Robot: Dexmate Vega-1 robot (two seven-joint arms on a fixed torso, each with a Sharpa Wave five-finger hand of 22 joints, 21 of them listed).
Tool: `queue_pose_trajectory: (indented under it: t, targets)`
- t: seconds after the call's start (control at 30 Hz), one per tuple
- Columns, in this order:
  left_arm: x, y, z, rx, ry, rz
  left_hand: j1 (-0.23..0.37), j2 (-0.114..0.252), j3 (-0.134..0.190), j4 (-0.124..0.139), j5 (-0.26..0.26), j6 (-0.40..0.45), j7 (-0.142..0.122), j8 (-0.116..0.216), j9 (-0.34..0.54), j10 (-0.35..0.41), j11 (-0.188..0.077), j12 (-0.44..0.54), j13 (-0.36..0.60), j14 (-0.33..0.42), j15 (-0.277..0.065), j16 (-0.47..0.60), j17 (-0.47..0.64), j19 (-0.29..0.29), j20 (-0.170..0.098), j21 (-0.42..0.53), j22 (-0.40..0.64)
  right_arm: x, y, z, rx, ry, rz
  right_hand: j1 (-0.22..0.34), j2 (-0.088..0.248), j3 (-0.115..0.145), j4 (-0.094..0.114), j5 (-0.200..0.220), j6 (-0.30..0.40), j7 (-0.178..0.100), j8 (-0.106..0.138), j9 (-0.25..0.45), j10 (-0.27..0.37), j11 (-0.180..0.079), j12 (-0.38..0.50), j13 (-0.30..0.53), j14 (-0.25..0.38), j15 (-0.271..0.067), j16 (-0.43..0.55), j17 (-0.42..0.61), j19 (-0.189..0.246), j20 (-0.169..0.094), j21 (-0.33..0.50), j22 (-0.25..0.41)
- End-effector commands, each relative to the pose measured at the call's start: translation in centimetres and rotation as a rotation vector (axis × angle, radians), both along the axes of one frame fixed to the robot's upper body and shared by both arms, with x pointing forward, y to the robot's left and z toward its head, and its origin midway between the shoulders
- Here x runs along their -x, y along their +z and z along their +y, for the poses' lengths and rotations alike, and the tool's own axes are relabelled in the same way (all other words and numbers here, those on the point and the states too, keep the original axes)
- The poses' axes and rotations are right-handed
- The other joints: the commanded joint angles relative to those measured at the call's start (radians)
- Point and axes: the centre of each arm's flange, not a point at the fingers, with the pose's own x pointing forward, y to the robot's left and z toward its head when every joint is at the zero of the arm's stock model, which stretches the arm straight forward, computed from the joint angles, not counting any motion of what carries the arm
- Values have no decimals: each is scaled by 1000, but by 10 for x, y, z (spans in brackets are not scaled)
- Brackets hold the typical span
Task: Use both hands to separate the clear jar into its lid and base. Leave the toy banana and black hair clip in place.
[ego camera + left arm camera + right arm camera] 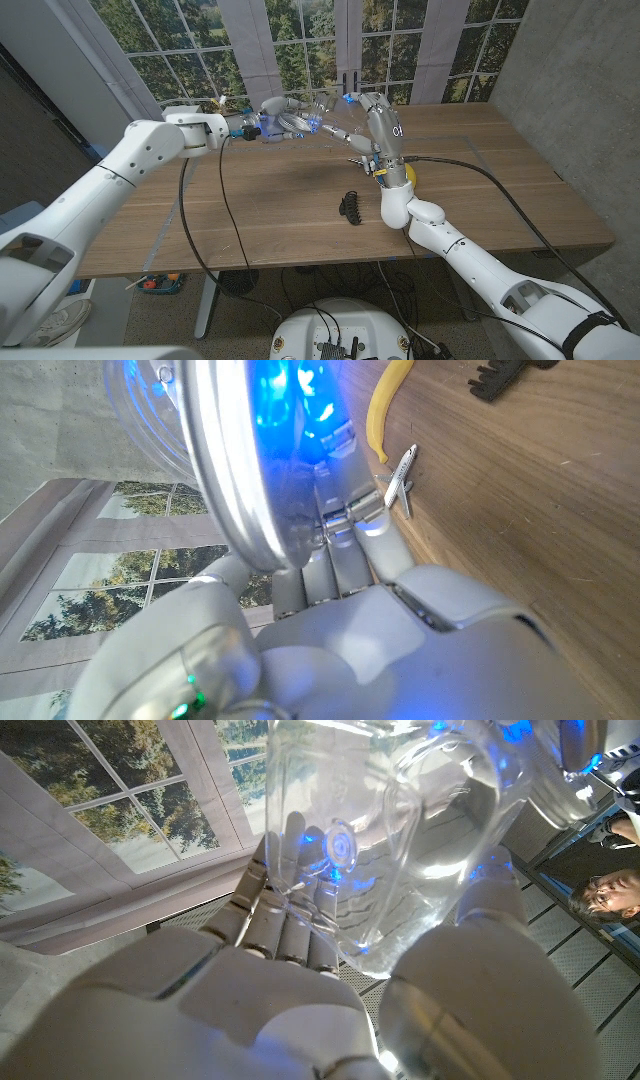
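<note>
One clear jar (292, 125), one toy banana (385, 402), one black hair clip (351, 205). Left hand (238, 128) grips its lid end, right hand (362, 122) cups its base, raised.

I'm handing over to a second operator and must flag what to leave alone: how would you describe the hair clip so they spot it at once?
Start at the wooden table and find the right arm reaching over its middle. Just beside that forearm, toward the robot's left, the black hair clip lies on bare wood. It is small, dark and toothed like a comb, unlike the yellow toy banana peeking out behind the arm.
</note>
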Motion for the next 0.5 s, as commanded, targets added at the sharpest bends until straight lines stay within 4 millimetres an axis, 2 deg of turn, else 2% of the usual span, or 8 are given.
queue_pose_trajectory:
  t: [0.03,0.17,0.23,0.3,0.33,0.37,0.4,0.5]
  targets:
    - [-3,-6,-1,75,-72,18,-18,-23,23,-7,-6,2,20,-11,2,22,42,-17,2,72,-88,-9,4,-11,10,-16,6,-2,2,-2,-11,-5,3,200,203,89,81,4,274,-211,25,63,209,-211,4,13,10,-157,-2,4,-4,-57,7,3]
    - [-7,-9,-2,120,-129,41,-42,-34,49,-28,-9,-28,20,-29,3,-19,42,-32,5,15,-75,-21,4,-21,17,-38,7,-2,3,-1,-10,-8,1,199,203,89,81,4,273,-212,25,62,208,-211,4,14,9,-156,-3,3,-6,-57,7,3]
    - [-9,-12,-1,143,-167,76,-37,-51,71,-69,-12,-52,21,-40,2,-47,43,-36,5,-3,-73,-21,3,-28,18,-50,9,-2,4,-1,-12,-9,1,199,203,89,81,4,271,-210,24,62,207,-211,3,13,8,-156,-3,2,-6,-57,7,3]
    - [-9,-13,0,146,-176,78,5,-104,107,-192,-24,-69,22,-43,5,-57,44,-29,7,-17,-80,-16,1,-28,22,-64,11,-2,5,-1,-15,-10,0,200,203,89,81,4,272,-211,25,63,208,-211,4,14,9,-157,-2,3,-5,-56,8,3]
    - [-9,-13,1,146,-175,79,31,-121,119,-239,-25,-73,22,-44,6,-65,43,-28,9,-19,-80,-13,4,-29,17,-69,12,-2,5,-1,-15,-9,0,200,203,89,81,4,272,-211,25,64,208,-210,3,12,9,-157,-2,4,-5,-56,8,3]
    - [-9,-13,2,142,-180,82,49,-133,122,-257,-25,-79,22,-45,7,-73,39,-30,9,-25,-90,-11,6,-31,14,-72,12,-2,5,-1,-15,-10,-1,200,203,89,80,4,271,-212,26,65,208,-211,4,14,9,-158,-2,4,-4,-56,8,3]
    - [-9,-13,2,141,-180,82,83,-160,117,-272,-25,-89,22,-48,8,-88,22,-32,11,-36,-108,-7,12,-33,2,-76,13,-2,5,-1,-15,-10,-1,200,203,89,80,4,272,-211,26,65,208,-210,3,13,9,-157,-2,4,-4,-56,8,3]
    - [-9,-12,6,127,-197,88,194,-187,107,-272,-18,-149,20,-60,12,-141,-7,-34,20,-82,-155,4,28,-65,-40,-95,16,-2,6,1,-12,-10,-3,200,203,89,80,4,271,-211,26,65,208,-208,2,11,9,-157,-2,4,-4,-56,8,3]
